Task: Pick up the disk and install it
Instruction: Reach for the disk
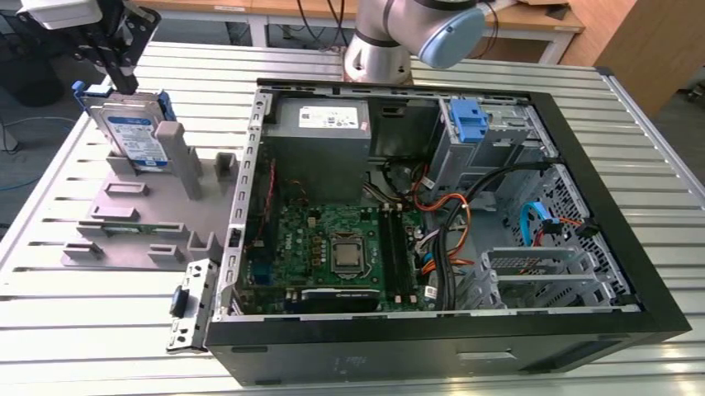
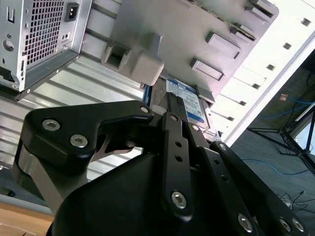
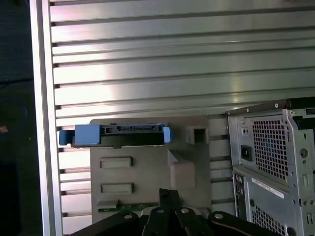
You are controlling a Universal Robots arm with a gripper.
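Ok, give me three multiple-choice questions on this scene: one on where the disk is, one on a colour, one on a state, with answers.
1. Where is the disk?
A) in the grey holder beside the computer case
B) in the case's drive bay
C) flat on the bare table

2. What colour is the bracket framing the disk?
A) red
B) blue
C) yellow

3. In what state is the computer case?
A) closed on all sides
B) open, with the motherboard exposed
C) turned upside down

Answers:
1 A: in the exterior view the disk stands upright in the holder, on that view's left of the case, with the tool at its top edge.
2 B: blue plastic shows at the disk's ends in the first wrist view.
3 B: the exterior view looks straight onto the board and cables.
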